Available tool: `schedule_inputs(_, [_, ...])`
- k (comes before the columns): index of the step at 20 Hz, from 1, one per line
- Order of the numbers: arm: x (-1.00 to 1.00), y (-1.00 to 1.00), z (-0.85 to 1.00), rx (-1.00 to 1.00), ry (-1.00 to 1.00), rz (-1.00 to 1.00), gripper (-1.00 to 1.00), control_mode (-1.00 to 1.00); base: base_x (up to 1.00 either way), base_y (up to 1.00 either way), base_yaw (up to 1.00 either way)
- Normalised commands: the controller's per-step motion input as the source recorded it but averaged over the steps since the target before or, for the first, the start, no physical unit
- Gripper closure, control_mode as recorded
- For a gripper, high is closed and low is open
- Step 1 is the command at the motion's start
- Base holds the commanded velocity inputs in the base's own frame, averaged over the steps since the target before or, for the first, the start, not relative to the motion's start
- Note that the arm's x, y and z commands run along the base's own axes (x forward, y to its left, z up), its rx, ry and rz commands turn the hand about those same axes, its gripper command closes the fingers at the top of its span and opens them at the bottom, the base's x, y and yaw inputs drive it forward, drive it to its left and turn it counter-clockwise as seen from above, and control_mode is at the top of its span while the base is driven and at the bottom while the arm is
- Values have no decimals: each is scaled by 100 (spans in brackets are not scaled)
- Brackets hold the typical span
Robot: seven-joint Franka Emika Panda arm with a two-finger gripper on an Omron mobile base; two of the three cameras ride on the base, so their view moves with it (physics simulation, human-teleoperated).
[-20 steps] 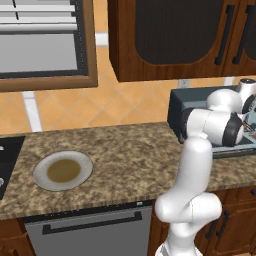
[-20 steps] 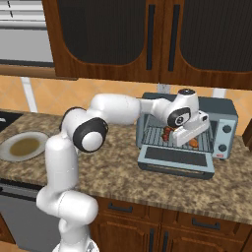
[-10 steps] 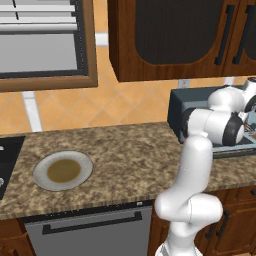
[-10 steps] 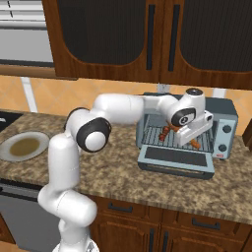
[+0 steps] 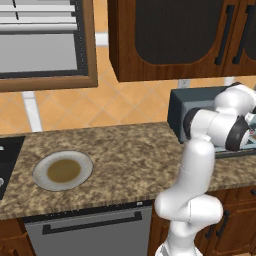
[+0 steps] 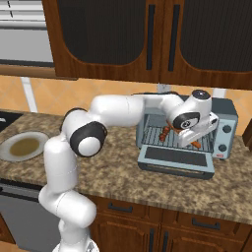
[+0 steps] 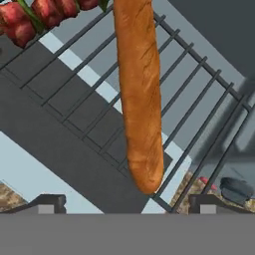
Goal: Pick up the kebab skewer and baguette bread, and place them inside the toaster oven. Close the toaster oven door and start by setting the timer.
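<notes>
In the hand view the baguette bread (image 7: 139, 99) lies along the wire rack (image 7: 74, 89) of the toaster oven, free of my fingers. The kebab skewer (image 7: 35, 17) rests on the same rack at the upper left. My gripper (image 7: 127, 203) is open, one fingertip on either side of the loaf's near end and not touching it. From the right base view the toaster oven (image 6: 227, 115) stands on the counter with its door (image 6: 174, 160) dropped flat. The gripper (image 6: 191, 138) hovers at the oven's mouth, with the skewer (image 6: 165, 132) and the baguette's tip (image 6: 197, 144) showing beside it.
An empty plate (image 5: 62, 171) sits far left on the granite counter (image 5: 125, 150), beside a stove edge (image 5: 5, 160). Dark wood cabinets (image 6: 147, 39) hang above the oven. The oven's knobs (image 6: 226, 129) are on its right front panel.
The jaws went from shut to wide open, letting the baguette go onto the rack. The hand shifted slightly right at the oven's mouth.
</notes>
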Motion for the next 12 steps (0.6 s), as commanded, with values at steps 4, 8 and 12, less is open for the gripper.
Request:
schedule_inputs(4, [-27,8,18,8,5,-17,-100,-100,0,0,0])
schedule_inputs(8, [-60,19,3,13,9,-30,-100,-100,0,0,0])
schedule_inputs(12, [-36,46,-9,1,10,-45,-100,-100,0,0,0])
